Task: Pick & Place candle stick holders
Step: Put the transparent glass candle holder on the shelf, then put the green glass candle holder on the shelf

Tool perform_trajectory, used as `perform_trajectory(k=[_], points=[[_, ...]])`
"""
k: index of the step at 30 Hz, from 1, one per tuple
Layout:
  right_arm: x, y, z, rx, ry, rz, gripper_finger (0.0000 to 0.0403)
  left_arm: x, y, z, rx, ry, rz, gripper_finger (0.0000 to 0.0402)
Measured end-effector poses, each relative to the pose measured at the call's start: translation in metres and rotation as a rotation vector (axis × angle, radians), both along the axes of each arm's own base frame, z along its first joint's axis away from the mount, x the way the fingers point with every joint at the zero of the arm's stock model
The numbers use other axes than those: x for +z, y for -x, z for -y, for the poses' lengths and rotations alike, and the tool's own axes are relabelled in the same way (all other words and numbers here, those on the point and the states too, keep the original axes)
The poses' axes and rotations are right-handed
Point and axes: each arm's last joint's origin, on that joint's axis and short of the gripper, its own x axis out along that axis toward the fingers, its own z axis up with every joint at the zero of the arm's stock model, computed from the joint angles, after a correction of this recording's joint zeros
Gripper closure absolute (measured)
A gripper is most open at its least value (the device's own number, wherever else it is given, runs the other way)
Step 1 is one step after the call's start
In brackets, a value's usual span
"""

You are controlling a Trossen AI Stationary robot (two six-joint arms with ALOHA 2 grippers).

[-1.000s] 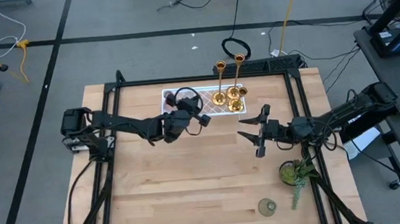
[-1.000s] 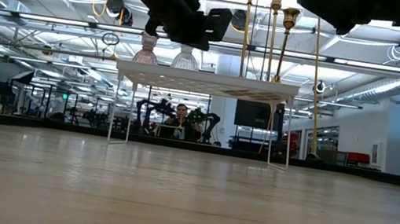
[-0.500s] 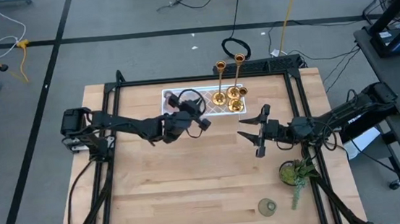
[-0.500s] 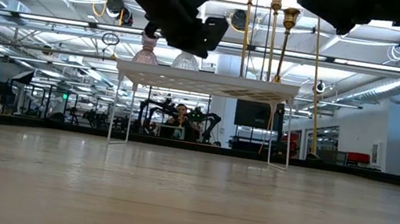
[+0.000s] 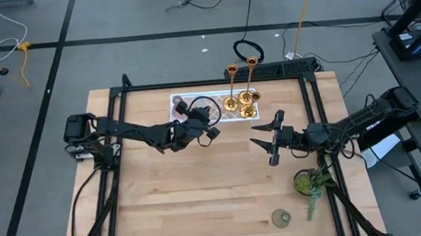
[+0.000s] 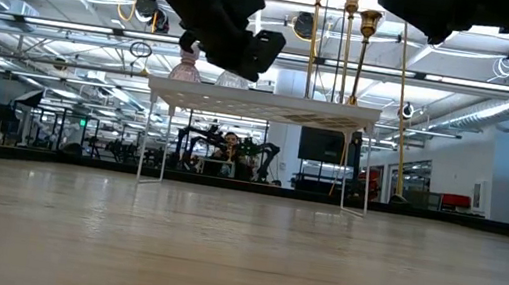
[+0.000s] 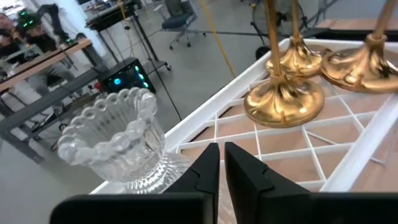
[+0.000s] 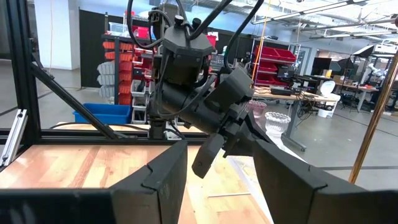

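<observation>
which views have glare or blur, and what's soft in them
Low view: bright ceiling lights backlight the white tray, leaving both arms as dark silhouettes. Left wrist view: the left gripper fingers are soft up close, the gold candlesticks carry bright highlights. High view: even light, no glare.

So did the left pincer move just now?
Yes. The left pincer has moved down a little, still over the white tray by the glass cup, with its fingers closed and empty.
</observation>
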Motion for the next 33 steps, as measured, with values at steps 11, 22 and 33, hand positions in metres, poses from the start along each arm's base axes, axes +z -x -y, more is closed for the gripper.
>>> perform_trajectory(k=[11, 22, 33], points=[[0.0, 0.0, 0.0, 0.0, 0.0, -0.001, 0.0227, 0.001, 0.003, -0.002, 0.116, -0.015, 0.043, 0.036], [-0.003, -0.001, -0.004, 0.132, 0.042, -0.035, 0.0227, 0.004, 0.002, 0.011, 0.051, -0.048, 0.0, 0.036], [-0.015, 0.0, -0.015, 0.497, 0.055, -0.15, 0.0226, 0.046, 0.02, 0.036, -0.289, 0.061, 0.091, 0.0354]])
